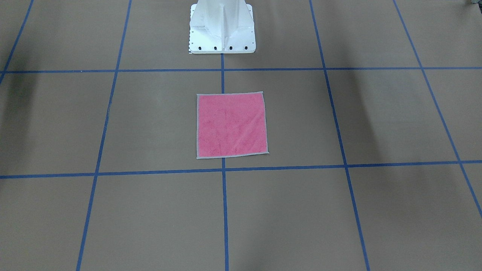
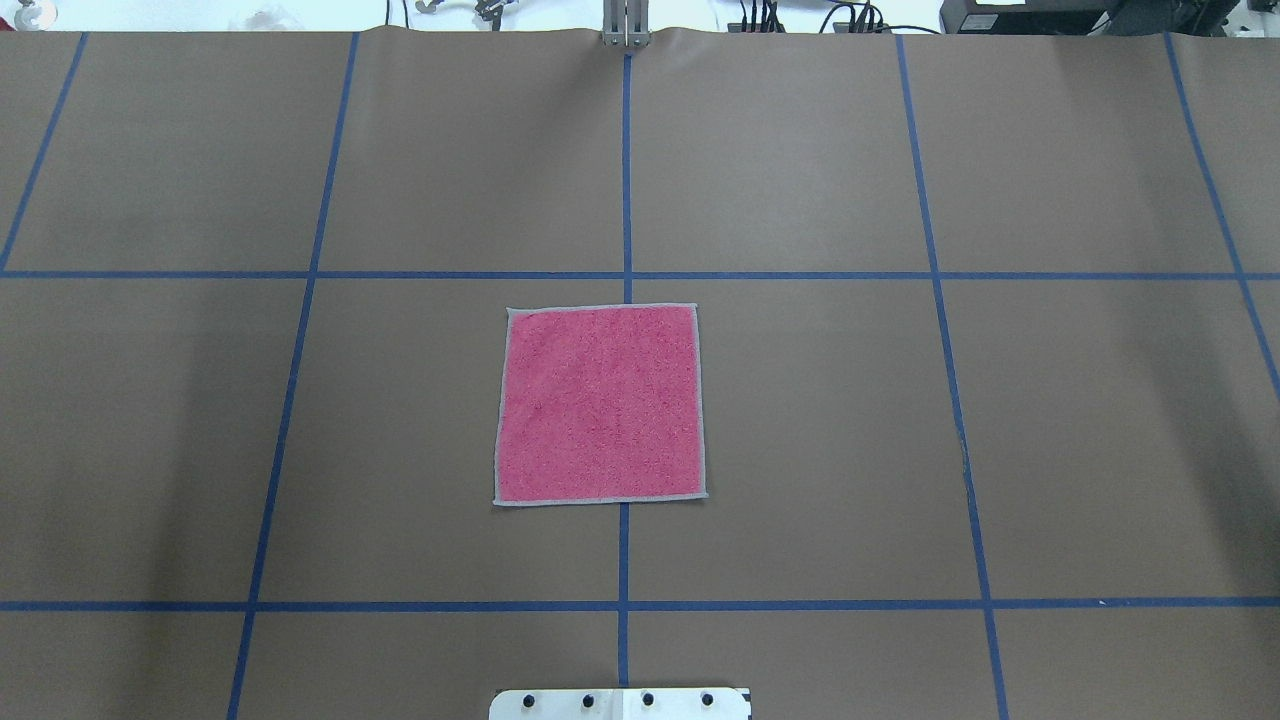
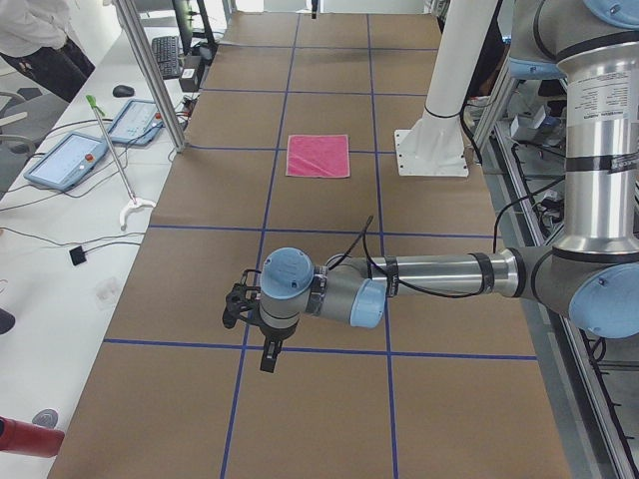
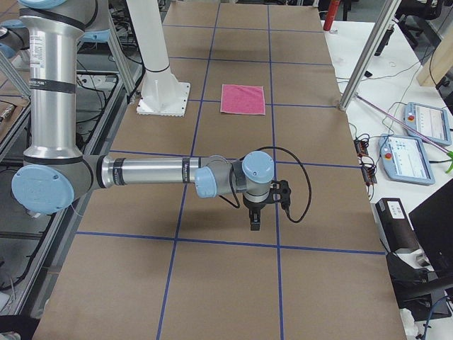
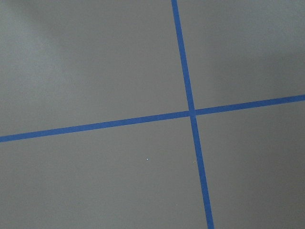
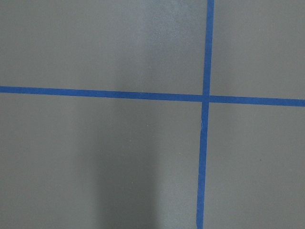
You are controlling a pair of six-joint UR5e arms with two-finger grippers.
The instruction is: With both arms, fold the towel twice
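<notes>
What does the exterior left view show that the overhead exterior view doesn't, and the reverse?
Only exterior left: the left arm stretched low over the table, its gripper pointing down, well short of the towel. Whether the jaws are open cannot be told. It also shows two teach pendants and a person alongside.
Only overhead: nothing of note.
Both: the towel flat, unfolded, pink face up; the white base plate; the blue tape grid; cables beyond the table edge opposite the base plate.
</notes>
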